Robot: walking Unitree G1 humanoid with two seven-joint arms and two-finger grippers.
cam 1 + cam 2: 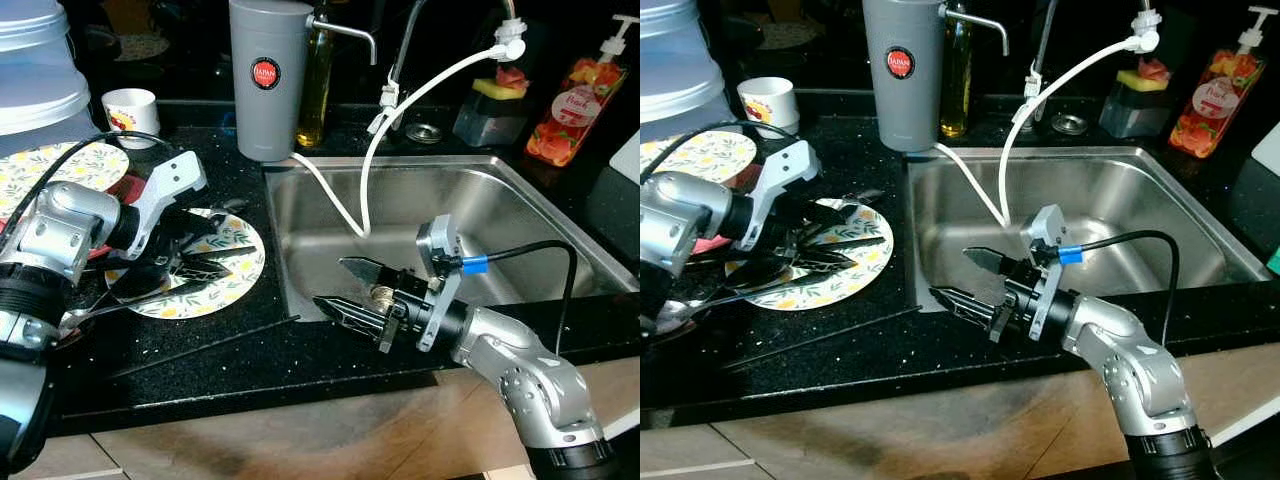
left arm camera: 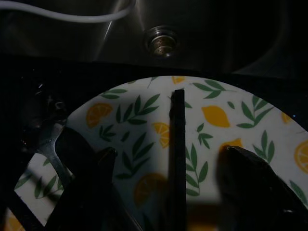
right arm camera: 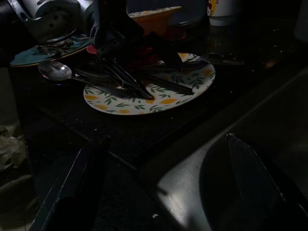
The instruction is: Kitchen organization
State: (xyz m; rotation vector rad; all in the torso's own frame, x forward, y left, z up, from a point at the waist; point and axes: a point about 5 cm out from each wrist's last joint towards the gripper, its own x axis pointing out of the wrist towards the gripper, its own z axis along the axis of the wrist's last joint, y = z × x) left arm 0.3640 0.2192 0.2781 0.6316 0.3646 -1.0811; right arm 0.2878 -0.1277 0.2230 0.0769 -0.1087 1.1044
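A lemon-patterned plate [image 1: 238, 268] lies on the black counter left of the sink, with black chopsticks and a spoon [image 3: 55, 70] lying across it. My left gripper [image 1: 222, 245] hovers low over this plate, open. In the left wrist view one black chopstick [image 2: 177, 144] runs between the two fingers [image 2: 91, 178], apart from both. My right gripper [image 1: 335, 283] is open with nothing in it, at the near left corner of the steel sink [image 1: 480, 200], its fingertips pointing toward the plate. Another thin black chopstick [image 1: 200, 346] lies loose on the counter in front of the plate.
A white hose [image 1: 365, 190] droops from the tap into the sink. Behind stand a grey filter canister [image 1: 268, 75], an oil bottle [image 1: 318, 80], a white cup [image 1: 132, 108] and a soap bottle [image 1: 578, 100]. A second lemon plate [image 1: 60, 165] and clear tubs [image 1: 35, 70] crowd the far left.
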